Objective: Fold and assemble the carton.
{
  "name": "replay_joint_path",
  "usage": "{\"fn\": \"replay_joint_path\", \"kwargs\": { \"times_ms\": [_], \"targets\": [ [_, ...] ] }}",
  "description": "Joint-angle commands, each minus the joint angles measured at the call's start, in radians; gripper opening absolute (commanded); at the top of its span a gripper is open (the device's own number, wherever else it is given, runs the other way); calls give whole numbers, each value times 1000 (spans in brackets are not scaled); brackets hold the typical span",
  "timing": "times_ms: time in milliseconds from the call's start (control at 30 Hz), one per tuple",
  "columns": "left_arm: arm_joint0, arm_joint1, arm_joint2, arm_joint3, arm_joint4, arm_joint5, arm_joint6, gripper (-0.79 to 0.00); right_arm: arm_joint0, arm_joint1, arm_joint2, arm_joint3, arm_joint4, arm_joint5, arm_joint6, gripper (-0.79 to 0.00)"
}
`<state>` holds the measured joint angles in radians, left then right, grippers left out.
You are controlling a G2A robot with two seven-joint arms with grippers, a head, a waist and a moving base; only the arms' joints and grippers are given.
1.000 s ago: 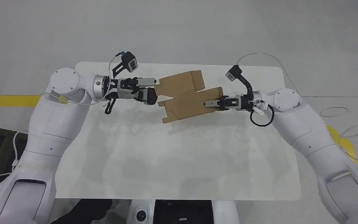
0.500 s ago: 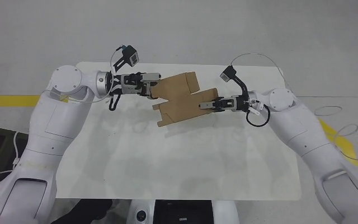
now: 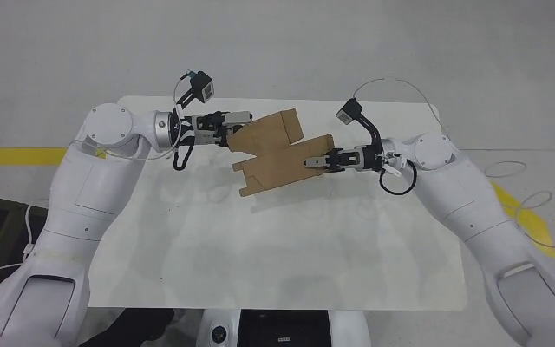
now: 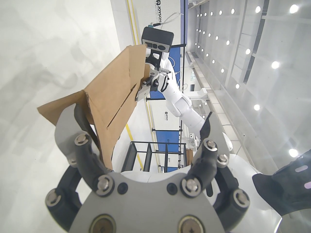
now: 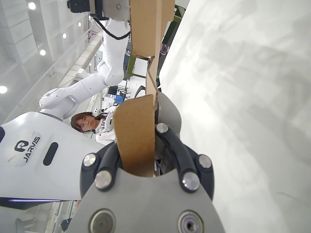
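Carton: I saw the flat brown cardboard carton held up off the white table. It hung over the table's far half, between the two arms, with its flaps sticking out at both ends.
Right pincer: The right pincer was pinching the carton edge nearest it. On its wrist camera the cardboard ran down between the fingers. One finger lay against the board and the other was hidden behind it.
Left pincer: The left pincer was at the carton's opposite end with its fingers spread wide. A corner of the board sat inside the gap, against one finger. The other finger stood well apart from the cardboard.
Lie: From above, the sheet ran on a slant across the space between the two pincers.
Table: I noted faint grey smudges on its surface.
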<state>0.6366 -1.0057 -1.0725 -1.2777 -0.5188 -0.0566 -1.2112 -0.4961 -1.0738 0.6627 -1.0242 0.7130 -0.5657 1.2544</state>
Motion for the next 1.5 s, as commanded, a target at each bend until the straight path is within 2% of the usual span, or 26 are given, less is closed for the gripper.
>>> {"fn": "replay_joint_path", "kwargs": {
  "times_ms": [0, 67, 100, 133, 167, 267, 500, 700, 1000, 1267, 1467],
  "targets": [
    [0, -1, 0, 4, 2, 1, 5, 0, 0, -1, 3, -2, -1, 1, 1, -785],
    [1, -1, -1, 9, 5, 4, 7, 0, -1, -2, 8, -3, 1, 1, 1, -785],
    [1, -1, -2, 12, 5, 7, 9, -99, -3, -3, 10, -3, 3, -1, -1, -785],
    [2, -1, -3, 14, 7, 9, 11, -268, -4, -3, 12, -4, 3, -1, -1, -785],
    [4, 0, -4, 17, 8, 11, 13, -385, -5, -4, 14, -3, 4, -1, -1, -785],
    [7, 0, -7, 19, 11, 14, 15, -449, -8, -5, 19, -2, 3, 0, 0, -785],
    [13, 1, -11, 27, 23, 19, 18, -523, -12, -9, 31, 1, 1, 4, 4, -785],
    [16, 1, -11, 32, 37, 18, 17, -554, -15, -12, 40, 9, -5, 10, 10, -785],
    [21, 4, -20, 29, 64, 7, 18, -526, -17, -19, 57, 38, -5, 12, 12, -785],
    [27, 5, -30, 17, 66, 11, 19, -606, -17, -29, 64, 50, -14, 18, 18, -785],
    [29, 4, -24, 7, 81, 14, 29, -628, -17, -35, 71, 54, -19, 20, 20, -785]
  ]
}}
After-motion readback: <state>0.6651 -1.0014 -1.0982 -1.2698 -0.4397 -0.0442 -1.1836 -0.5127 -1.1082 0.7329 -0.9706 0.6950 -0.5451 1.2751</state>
